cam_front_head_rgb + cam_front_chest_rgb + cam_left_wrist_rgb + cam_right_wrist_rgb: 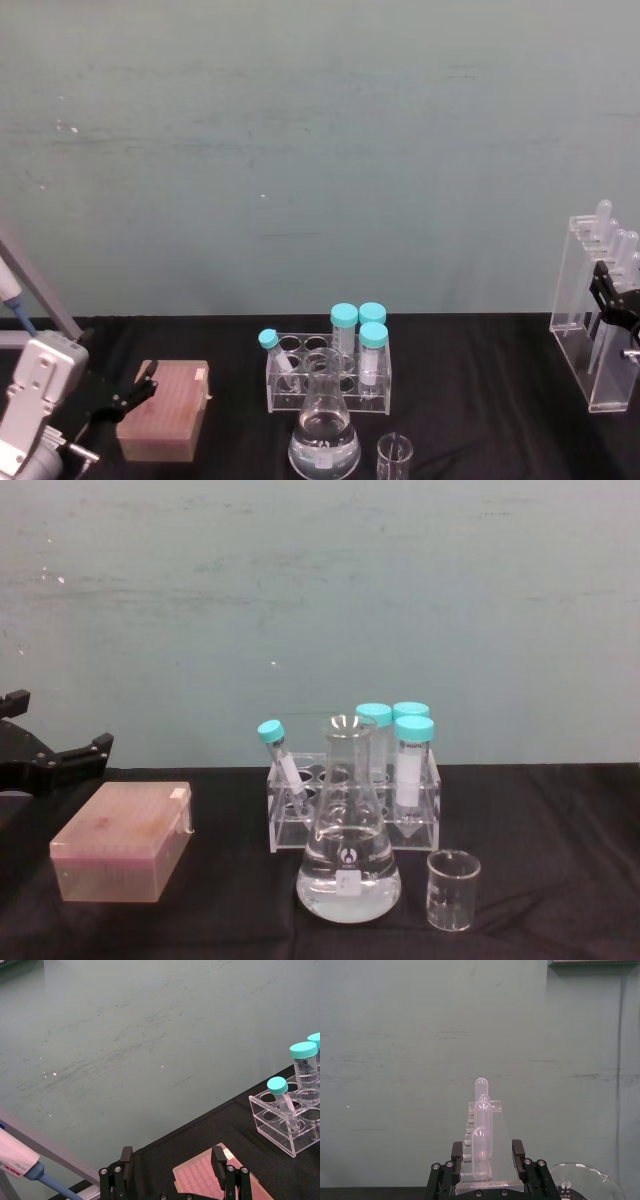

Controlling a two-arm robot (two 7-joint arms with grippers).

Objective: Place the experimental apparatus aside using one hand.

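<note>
The right tool (487,1152) is clamping its two black fingers against both sides of one tall clear acrylic rack (570,290), which is standing at the bench's 3 o'clock edge in the head view. Four long round-topped clear test tubes (482,1115) are showing in the rack from the right wrist view. Whether the rack's foot is resting on the black-clothed bench (480,380) cannot be told.

At 6 o'clock, one conical glass flask (348,865) holding clear liquid is sitting with one small clear glass beaker (453,890) just beside it at its 3 o'clock. One low clear plastic tube stand (432,815) is standing behind the flask at 12 o'clock, its middle screened by the flask in the chest view. It is carrying four teal-capped tubes (413,760), three upright and one leaning.

At 9 o'clock the left tool (171,1160) is hovering wide open and empty, close by one pink rectangular tip box (125,840). One blue-tipped white pipette (20,1160) is hanging at the far 9 o'clock edge.
</note>
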